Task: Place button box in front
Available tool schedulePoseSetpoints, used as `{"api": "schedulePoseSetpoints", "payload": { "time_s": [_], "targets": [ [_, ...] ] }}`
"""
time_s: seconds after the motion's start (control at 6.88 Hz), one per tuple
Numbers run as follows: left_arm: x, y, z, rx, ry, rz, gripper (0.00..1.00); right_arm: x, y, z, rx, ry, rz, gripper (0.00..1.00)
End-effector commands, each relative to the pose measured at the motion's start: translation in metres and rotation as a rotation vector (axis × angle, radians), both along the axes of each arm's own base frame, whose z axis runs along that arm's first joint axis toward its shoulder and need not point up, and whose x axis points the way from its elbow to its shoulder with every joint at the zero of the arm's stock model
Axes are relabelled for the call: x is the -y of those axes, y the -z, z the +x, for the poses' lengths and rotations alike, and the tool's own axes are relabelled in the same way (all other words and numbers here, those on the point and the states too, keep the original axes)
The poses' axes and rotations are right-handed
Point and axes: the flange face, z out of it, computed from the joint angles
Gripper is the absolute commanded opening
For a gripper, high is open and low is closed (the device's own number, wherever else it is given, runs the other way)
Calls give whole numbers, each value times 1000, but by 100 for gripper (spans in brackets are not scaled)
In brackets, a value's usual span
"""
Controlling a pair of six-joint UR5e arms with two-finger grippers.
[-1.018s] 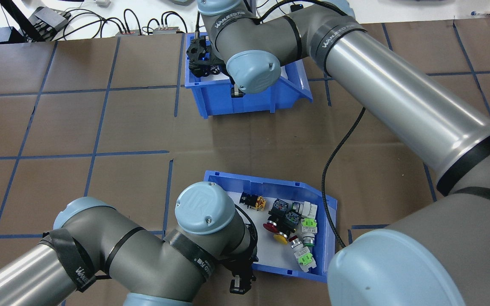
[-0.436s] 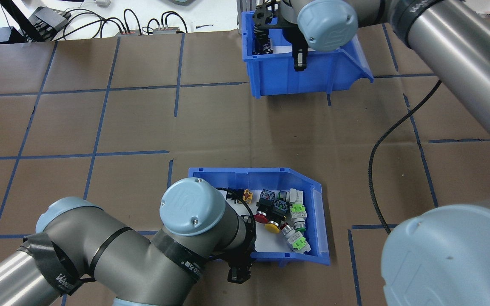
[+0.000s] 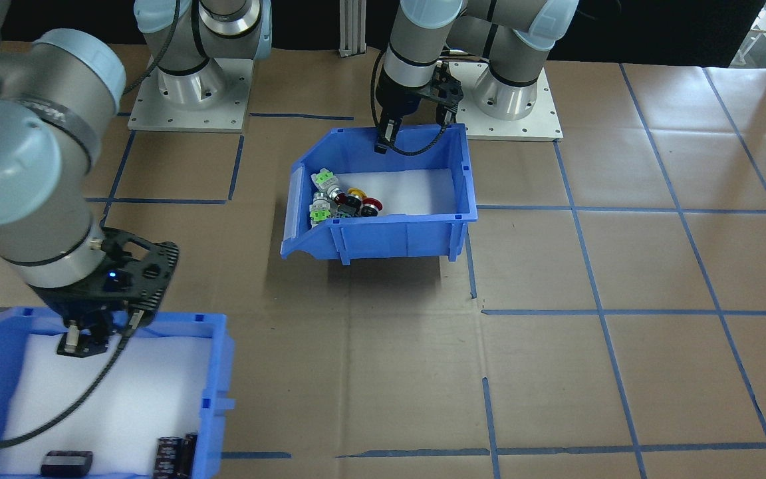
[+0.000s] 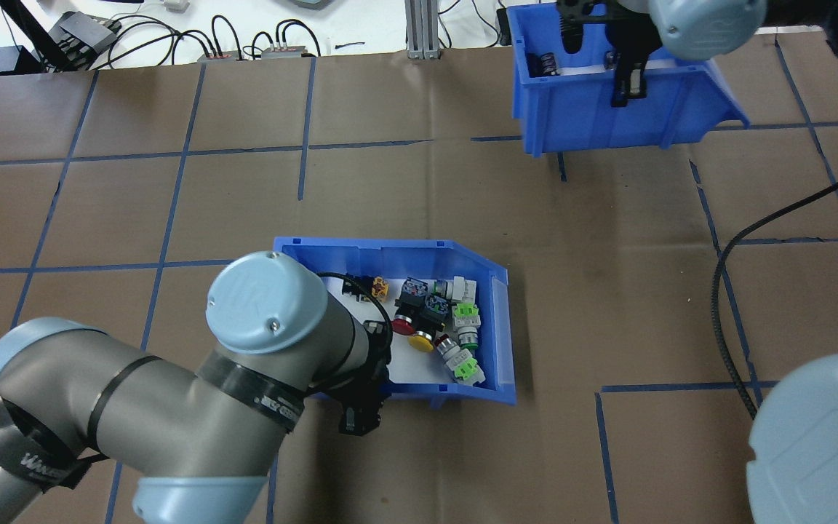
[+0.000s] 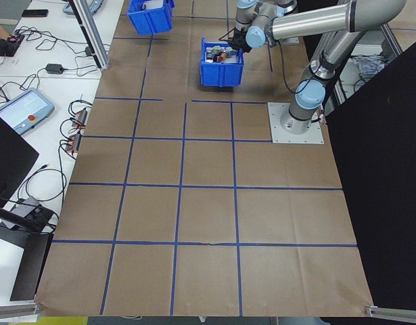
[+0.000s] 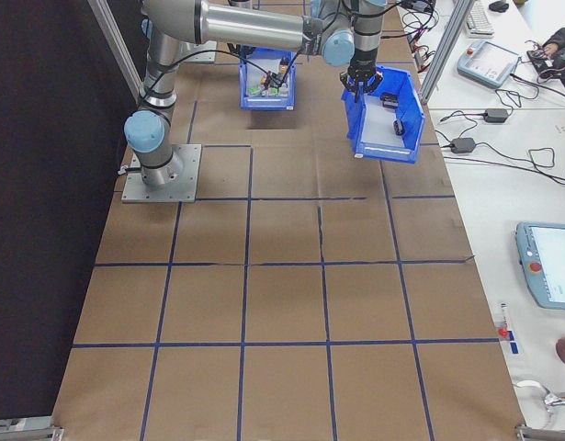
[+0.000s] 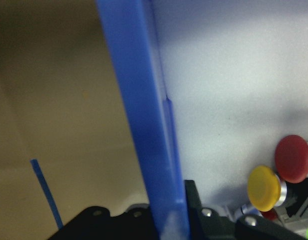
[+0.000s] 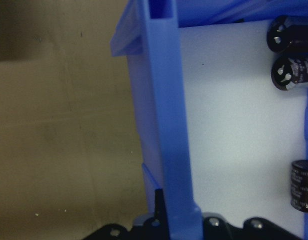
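Where the overhead view is taken as reference, the button box point(image 4: 495, 327) is found at lower centre of the frame, held off the brown table point(image 4: 172, 204); a shadow is cast beneath it in the front-facing view. Its near wall is pinched by the left gripper point(image 4: 358, 407), one finger inside and one outside, as is seen in the left wrist view, where the blue wall point(image 7: 143, 125) runs up between the black finger bases.

Contents, button box: push buttons point(image 4: 437, 324) clustered toward the right half, on white foam point(image 7: 234, 75). A red cap point(image 7: 294, 158) and a yellow cap point(image 7: 264, 188) are shown at lower right of the left wrist view. Green, grey and black parts are also listed.

Second item: a blue bin point(image 4: 593, 116) at upper right of the overhead frame, at lower left in the front-facing view. Its wall is clamped by the right gripper point(image 4: 626, 80), the rim point(image 8: 166, 110) being seen between the fingers in the right wrist view. Contents: dark cylinders point(image 8: 289, 50) at upper right of that view, one more at its right edge, on white lining.

The two bins are set well apart. Blue tape lines point(image 4: 172, 211) are laid across the table in a grid.
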Motion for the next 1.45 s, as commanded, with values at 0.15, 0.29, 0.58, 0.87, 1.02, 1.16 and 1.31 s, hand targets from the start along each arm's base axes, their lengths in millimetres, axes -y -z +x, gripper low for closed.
{"api": "schedulePoseSetpoints", "payload": {
  "time_s": [0.15,0.29,0.58,0.87,1.02,1.16,1.31],
  "targets": [
    [104,-32,72,23,1,-29,0,-74,-10,-125,7,-17,40,0],
    [149,-23,88,88,-11,-26,0,-108,-11,-129,14,-27,45,0],
    [231,-32,81,86,-14,-56,0,-164,4,-117,29,-51,75,0],
    [285,-15,52,11,-16,-45,0,-207,1,-108,20,-94,61,0],
    [300,-11,27,-26,-31,-47,0,-211,1,-114,9,-145,48,0],
    [315,-6,3,-29,-20,-57,0,-214,2,-124,11,-126,51,0],
    [333,-5,-18,-46,2,-73,0,-212,2,-124,14,-126,43,0]
  ]
}}
